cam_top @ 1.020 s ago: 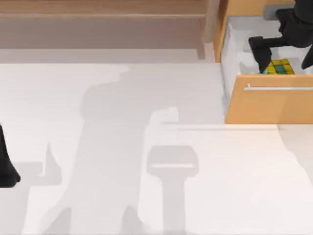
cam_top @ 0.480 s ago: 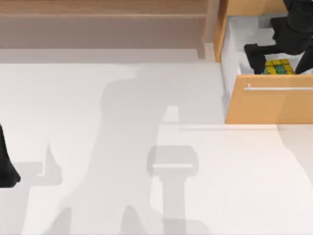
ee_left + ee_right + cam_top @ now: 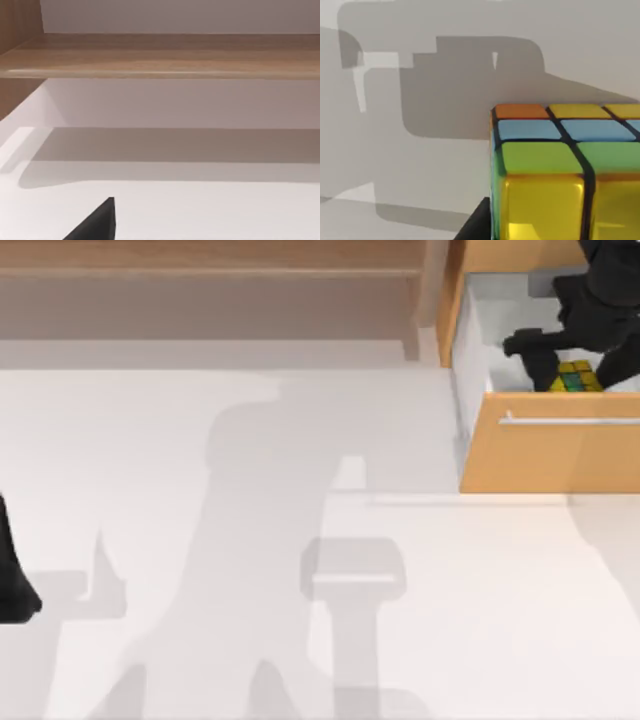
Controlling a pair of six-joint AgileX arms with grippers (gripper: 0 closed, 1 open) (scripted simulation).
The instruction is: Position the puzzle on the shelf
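The puzzle (image 3: 577, 378), a small cube of yellow, green and blue squares, sits inside the open drawer at the table's far right. My right gripper (image 3: 582, 368) reaches down into the drawer, its dark fingers (image 3: 535, 352) close against both sides of the cube. In the right wrist view the puzzle (image 3: 560, 170) looms large on the pale drawer floor, with one fingertip (image 3: 476, 224) touching its side. The shelf (image 3: 210, 280), long light-brown boards with an end post, runs along the back. My left arm (image 3: 12, 580) stays parked at the left edge.
The orange-wood drawer cabinet (image 3: 550, 455) with a thin metal handle (image 3: 570, 421) juts out at the right, beside the shelf's end post (image 3: 432, 285). In the left wrist view a shelf board (image 3: 160, 55) spans the back above white table.
The right gripper has sunk lower into the drawer and its fingers have drawn in around the puzzle, now covering part of it. The left arm has not moved.
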